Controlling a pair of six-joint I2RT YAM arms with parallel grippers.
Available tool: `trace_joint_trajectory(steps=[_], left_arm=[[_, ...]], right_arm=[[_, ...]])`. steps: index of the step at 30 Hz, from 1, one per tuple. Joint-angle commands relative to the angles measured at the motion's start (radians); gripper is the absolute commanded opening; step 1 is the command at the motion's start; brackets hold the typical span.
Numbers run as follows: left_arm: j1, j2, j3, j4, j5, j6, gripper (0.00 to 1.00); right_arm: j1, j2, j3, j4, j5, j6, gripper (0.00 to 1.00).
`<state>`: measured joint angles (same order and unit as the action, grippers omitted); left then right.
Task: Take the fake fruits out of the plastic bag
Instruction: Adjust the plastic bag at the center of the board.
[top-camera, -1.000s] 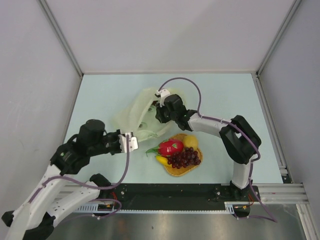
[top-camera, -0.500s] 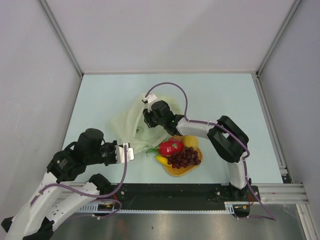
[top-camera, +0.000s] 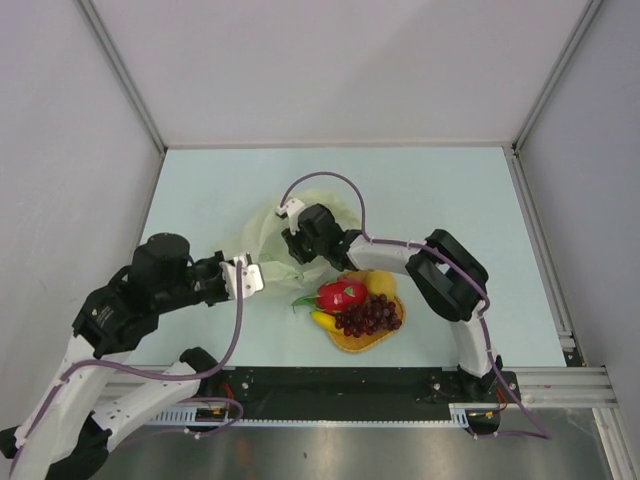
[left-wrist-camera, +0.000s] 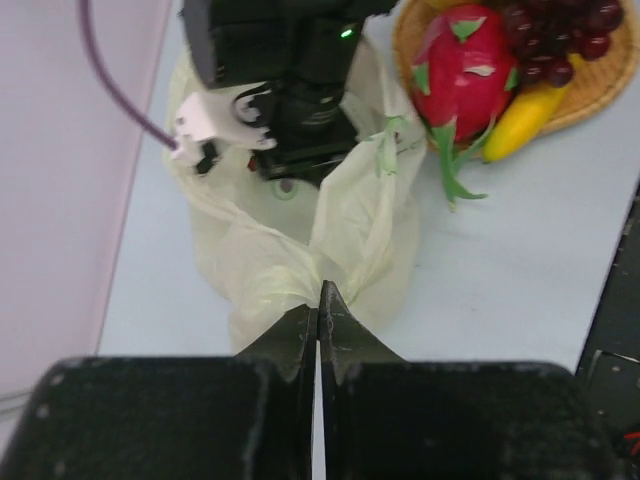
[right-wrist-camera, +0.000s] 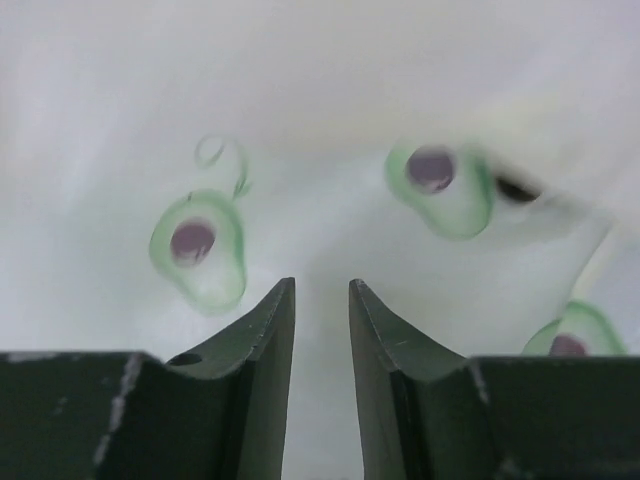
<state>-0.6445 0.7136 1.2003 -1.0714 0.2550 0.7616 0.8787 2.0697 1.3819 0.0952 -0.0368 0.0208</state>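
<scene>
Top external view: my two arms reached from the near edge over a pale blue-green table (top-camera: 200, 190), and both tools met at the bag.
Bag: the large, pale yellowish-cream, translucent thin plastic bag (top-camera: 258, 232) lay crumpled on the table left of centre, just beside the mat.
Left tool: my left gripper (left-wrist-camera: 318, 300) was fully closed, with its fingertips pressed together on a gathered fold at the bag's near edge.
Right tool: my right gripper (right-wrist-camera: 322, 300) pointed at the bag's film from the right side. Its jaws stood a narrow gap apart, and I saw nothing clamped between them.
Print: rounded green marks (right-wrist-camera: 198, 248) with purple centres showed, blurred, on the film just ahead of the right fingers.
Mat: a round orange woven mat (top-camera: 352, 343) lay on the table to the right of the bag.
Dragon fruit: the red-pink plastic dragon fruit (top-camera: 342, 294) with green tips lay on the left part of the mat, outside the bag.
Lemon: the yellow plastic lemon (top-camera: 380, 283) lay on the mat, touching the dragon fruit's right side.
Banana: the yellow plastic banana (top-camera: 322, 320) lay at the mat's near-left rim.
Grapes: the dark red-purple grape bunch (top-camera: 370, 314) lay on the mat, nearer to me than the lemon.
Bag interior: I could not tell what, if anything, lay inside.
</scene>
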Motion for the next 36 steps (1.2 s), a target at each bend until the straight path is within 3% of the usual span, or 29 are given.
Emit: trace_joint_trajectory(steps=[1,4,6,7,11,15,20,25,28,33,36], left_arm=[[0.006,-0.019,-0.005,0.079,-0.141,0.041,0.00],[0.006,-0.040,-0.074,0.038,-0.114,0.091,0.00],[0.008,-0.042,-0.126,0.036,-0.100,0.036,0.00],[0.006,-0.037,-0.151,0.037,-0.099,0.016,0.00],[0.008,0.010,-0.258,0.149,-0.103,-0.074,0.00],[0.022,0.093,-0.304,0.310,-0.105,-0.177,0.00],[0.026,0.178,-0.283,0.500,-0.100,-0.310,0.00],[0.026,0.214,-0.188,0.527,0.018,-0.393,0.01],[0.026,0.230,-0.153,0.515,0.151,-0.380,0.00],[0.025,0.282,-0.128,0.518,0.199,-0.363,0.00],[0.026,0.296,-0.120,0.545,0.222,-0.357,0.00]], right_arm=[[0.020,-0.140,-0.066,0.015,-0.071,-0.047,0.32],[-0.006,-0.117,-0.077,0.095,-0.003,-0.074,0.34],[-0.039,-0.073,-0.038,0.112,0.035,-0.085,0.34],[-0.053,-0.059,-0.031,0.115,0.128,-0.084,0.34],[-0.148,-0.048,-0.030,0.052,0.219,0.019,0.34],[-0.240,-0.143,-0.113,0.047,0.267,0.035,0.35],[-0.317,-0.319,-0.271,0.006,0.265,0.039,0.35],[-0.296,-0.535,-0.417,-0.055,0.163,0.048,0.34],[-0.267,-0.524,-0.428,0.010,0.137,0.053,0.34],[-0.293,-0.407,-0.367,0.067,0.175,0.033,0.36],[-0.332,-0.329,-0.301,0.067,0.190,0.064,0.43]])
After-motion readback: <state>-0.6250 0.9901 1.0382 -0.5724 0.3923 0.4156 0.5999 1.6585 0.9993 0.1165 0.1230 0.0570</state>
